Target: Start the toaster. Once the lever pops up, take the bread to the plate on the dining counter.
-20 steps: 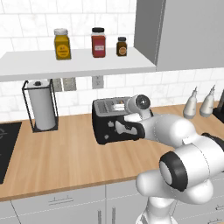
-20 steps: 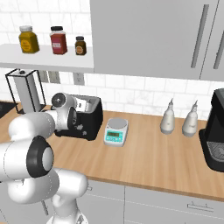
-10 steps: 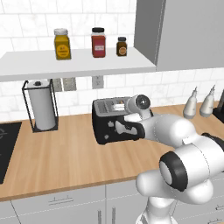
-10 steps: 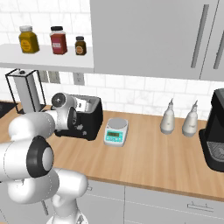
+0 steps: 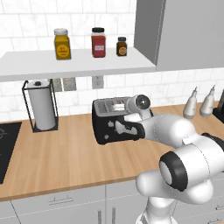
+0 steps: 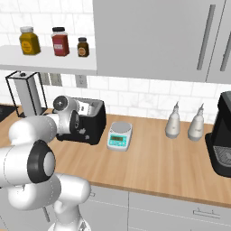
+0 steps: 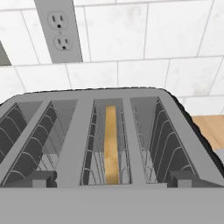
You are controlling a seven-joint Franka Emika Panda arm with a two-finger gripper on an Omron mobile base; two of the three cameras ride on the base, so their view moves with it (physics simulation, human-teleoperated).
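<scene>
Directly below the pincer (image 7: 112, 183), whose tips stand wide apart and hold nothing, the toaster (image 7: 109, 131) sits on the bench (image 5: 65, 162) with the bread (image 7: 111, 144) upright in its third slot from the left. Judging by this, starting comes first. A good move would keep clear of the slots, find the lever on the front, and press straight down until it latches.

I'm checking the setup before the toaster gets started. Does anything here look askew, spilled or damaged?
Nothing stands out. The toaster sits flat on the wood counter, and the bread stands upright in one of its middle slots. The scale and paper towel holder are upright, with no spills.
</scene>
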